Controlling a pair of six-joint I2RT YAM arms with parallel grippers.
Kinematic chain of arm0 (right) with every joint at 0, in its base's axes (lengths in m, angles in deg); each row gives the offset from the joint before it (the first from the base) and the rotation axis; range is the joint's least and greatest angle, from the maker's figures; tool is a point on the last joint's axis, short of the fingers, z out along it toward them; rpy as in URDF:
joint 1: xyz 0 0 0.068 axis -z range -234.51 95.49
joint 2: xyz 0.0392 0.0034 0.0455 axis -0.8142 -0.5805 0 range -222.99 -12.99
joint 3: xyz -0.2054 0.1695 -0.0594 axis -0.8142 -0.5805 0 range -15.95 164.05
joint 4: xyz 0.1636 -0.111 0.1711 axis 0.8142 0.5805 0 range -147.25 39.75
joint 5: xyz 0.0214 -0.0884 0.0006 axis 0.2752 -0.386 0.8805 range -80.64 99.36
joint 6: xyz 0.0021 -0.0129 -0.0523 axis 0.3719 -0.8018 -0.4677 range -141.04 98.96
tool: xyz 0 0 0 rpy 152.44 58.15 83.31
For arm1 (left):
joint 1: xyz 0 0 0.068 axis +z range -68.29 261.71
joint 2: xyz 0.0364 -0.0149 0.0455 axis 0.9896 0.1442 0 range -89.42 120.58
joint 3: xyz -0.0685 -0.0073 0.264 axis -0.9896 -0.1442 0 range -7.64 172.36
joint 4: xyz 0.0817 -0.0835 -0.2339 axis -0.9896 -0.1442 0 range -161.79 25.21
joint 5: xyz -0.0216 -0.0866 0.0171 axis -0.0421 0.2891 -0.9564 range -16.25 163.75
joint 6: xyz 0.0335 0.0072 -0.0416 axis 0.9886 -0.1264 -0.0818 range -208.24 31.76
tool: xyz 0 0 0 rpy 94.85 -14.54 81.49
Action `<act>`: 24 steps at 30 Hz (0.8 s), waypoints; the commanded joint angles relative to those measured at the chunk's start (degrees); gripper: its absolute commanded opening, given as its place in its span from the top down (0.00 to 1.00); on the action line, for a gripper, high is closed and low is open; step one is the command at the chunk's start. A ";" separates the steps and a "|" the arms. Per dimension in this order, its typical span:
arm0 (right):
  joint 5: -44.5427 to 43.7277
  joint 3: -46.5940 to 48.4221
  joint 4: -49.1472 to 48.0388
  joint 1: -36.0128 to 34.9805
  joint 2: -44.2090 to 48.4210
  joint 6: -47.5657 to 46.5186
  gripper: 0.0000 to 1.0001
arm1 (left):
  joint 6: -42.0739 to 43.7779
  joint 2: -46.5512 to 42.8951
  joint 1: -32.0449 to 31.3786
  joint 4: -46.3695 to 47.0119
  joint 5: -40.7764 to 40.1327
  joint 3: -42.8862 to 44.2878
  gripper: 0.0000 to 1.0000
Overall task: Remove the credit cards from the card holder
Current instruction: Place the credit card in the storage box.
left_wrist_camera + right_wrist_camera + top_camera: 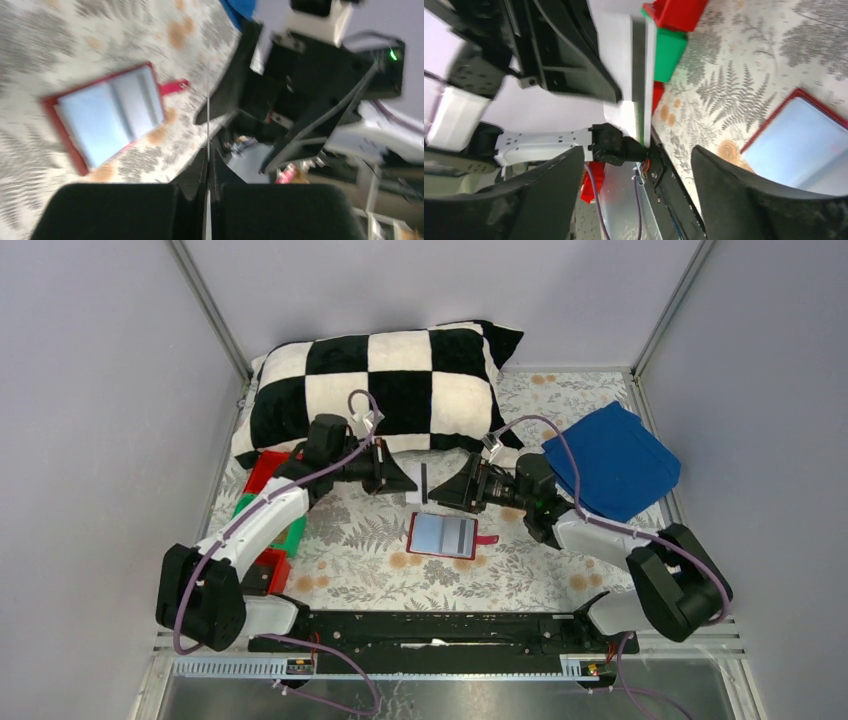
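The red card holder point(443, 535) lies open on the fern-patterned table, its pale blue-grey sleeves up and its strap tab point(487, 539) pointing right. It also shows in the left wrist view point(107, 117) and in the right wrist view point(804, 145). My left gripper point(410, 482) is shut on a pale grey credit card point(425, 483) and holds it on edge above the table, just behind the holder. The card is a thin line in the left wrist view point(207, 115) and a pale slab in the right wrist view point(636, 65). My right gripper point(450, 492) is open and empty, facing the card from the right.
A black-and-white chequered pillow point(390, 390) lies along the back. A blue folded cloth point(612, 460) lies at the right. Red point(268, 468) and green point(290, 535) trays stand at the left, under the left arm.
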 commanded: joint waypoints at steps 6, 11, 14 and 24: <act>-16.78 7.50 33.76 0.82 12.60 -21.02 0.04 | 14.79 6.59 1.78 -46.33 -59.80 30.68 1.00; -16.81 7.68 35.41 0.96 12.74 -21.29 0.04 | 11.70 10.66 1.81 -56.36 -84.95 36.55 1.00; -15.71 7.45 34.44 0.97 11.87 -20.46 0.03 | 8.87 13.14 1.83 -60.29 -97.95 36.37 1.00; -11.71 8.66 32.95 0.96 9.17 -19.22 0.03 | -13.25 30.01 4.34 -74.25 -102.31 48.07 1.00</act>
